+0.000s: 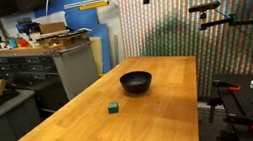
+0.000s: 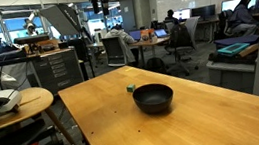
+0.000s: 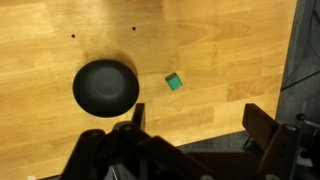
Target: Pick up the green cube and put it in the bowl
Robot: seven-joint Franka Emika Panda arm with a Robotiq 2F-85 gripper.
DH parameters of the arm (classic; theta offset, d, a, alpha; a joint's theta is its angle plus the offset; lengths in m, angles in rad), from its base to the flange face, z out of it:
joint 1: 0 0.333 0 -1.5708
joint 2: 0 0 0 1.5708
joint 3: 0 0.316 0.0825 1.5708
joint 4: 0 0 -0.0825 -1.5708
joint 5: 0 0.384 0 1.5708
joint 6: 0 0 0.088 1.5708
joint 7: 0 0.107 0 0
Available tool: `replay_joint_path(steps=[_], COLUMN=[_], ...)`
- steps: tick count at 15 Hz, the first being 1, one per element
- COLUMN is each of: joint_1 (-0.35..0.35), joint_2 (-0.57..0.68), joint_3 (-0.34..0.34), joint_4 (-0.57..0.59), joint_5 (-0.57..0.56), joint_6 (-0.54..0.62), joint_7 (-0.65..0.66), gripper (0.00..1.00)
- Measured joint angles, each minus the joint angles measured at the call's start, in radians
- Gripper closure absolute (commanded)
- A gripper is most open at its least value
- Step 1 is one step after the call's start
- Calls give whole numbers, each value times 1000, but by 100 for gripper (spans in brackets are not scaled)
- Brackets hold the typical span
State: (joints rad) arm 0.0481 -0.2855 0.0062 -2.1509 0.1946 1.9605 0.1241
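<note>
Hovering high, jaws apart. Descend straight onto green cube point(image 3: 174, 82), 3 o'clock of bowl point(image 3: 106, 88) in wrist view; centre it.

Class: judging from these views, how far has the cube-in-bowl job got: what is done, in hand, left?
Done: nothing; the green cube sits on the table, apart from the empty bowl. In hand: the gripper hangs high above, open. Left: descend, grasp, drop in bowl.

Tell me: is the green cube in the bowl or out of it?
Out. The green cube sits on the table, apart from the bowl; in the wrist view the bowl holds nothing.
</note>
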Motion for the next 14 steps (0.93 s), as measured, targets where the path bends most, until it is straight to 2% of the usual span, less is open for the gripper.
replay_joint_path(steps=[4, 14], joint_1=[0, 37], joint_2=[150, 565], joint_3=[33, 56], joint_4=[133, 540], joint_5=[-68, -216], joint_6=[15, -90], joint_7=[31, 11], gripper=[0, 0])
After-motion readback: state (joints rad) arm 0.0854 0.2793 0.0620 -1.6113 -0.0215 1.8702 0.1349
